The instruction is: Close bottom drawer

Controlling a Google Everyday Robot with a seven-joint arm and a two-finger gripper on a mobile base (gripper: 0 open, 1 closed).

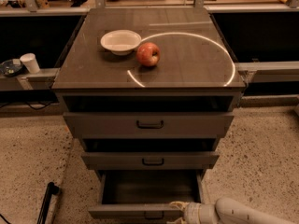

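The bottom drawer (pixel 131 212) is the lowest of three grey-brown drawers and stands pulled far out, its box showing empty inside. Its black loop handle (pixel 153 215) sits at the frame's lower edge. My gripper (pixel 176 213) is at the right part of that drawer's front, its yellowish fingers (pixel 177 204) spread open at the front's top edge and holding nothing. The white arm (pixel 243 213) comes in from the lower right. The middle drawer (pixel 149 160) and the top drawer (pixel 148 124) each stand out a little.
On the cabinet top (pixel 187 64) sit a white bowl (pixel 120 41) and a red apple (pixel 148 54). A white cup (pixel 31 62) stands on a ledge at the left. A black rod (pixel 46 203) lies on the speckled floor at the lower left.
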